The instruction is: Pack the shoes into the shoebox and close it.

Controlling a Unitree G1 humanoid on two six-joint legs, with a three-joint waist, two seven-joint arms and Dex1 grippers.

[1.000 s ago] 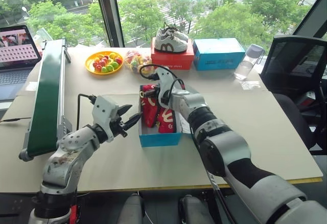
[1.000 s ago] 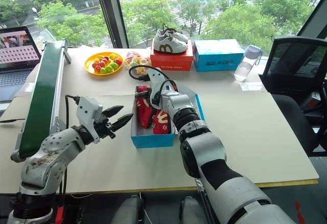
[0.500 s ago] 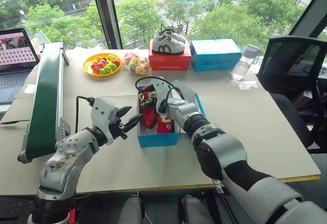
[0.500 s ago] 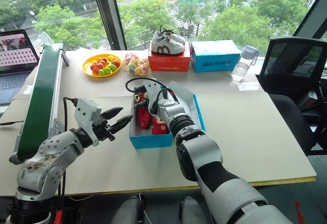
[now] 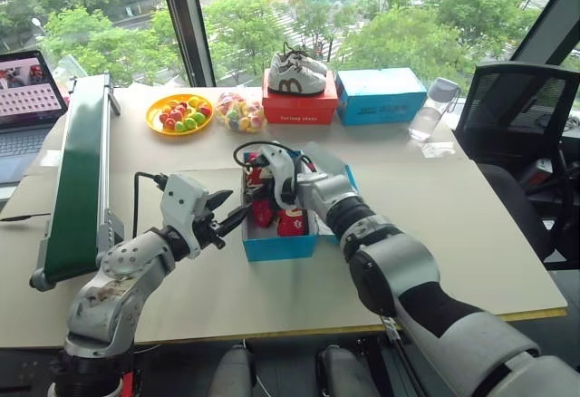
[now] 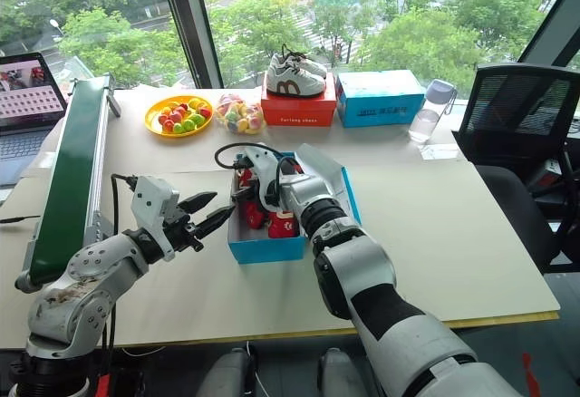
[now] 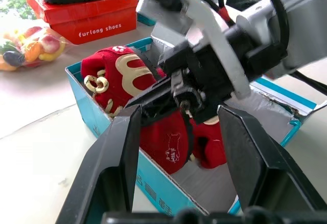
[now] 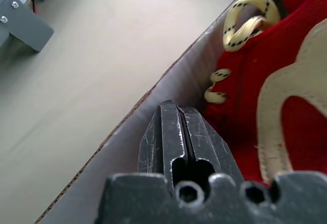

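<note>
- My right gripper (image 8: 176, 119), fingers pressed together, hovers over the open shoebox (image 5: 279, 245).
- The shoes (image 5: 279, 217) lie inside it (both red).
- My left gripper (image 5: 232, 217), fingers apart and empty, waits just beside the box.

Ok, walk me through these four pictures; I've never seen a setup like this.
This is a humanoid robot with two arms, each ending in two black fingers. The two wide pictures come from cameras in its head, looking down over a beige table. The two close-ups come from cameras on its wrists.

In the middle stands an open bright blue cardboard shoebox with a pair of small red shoes with gold patterning inside. The right gripper, fingers shut and holding nothing, is at the box's inner wall beside the shoes. The left gripper hangs open just outside the box.

At the back are a yellow plate of fruit, white sneakers on a red box, another blue box and a clear bottle. A green conveyor runs along the left.
</note>
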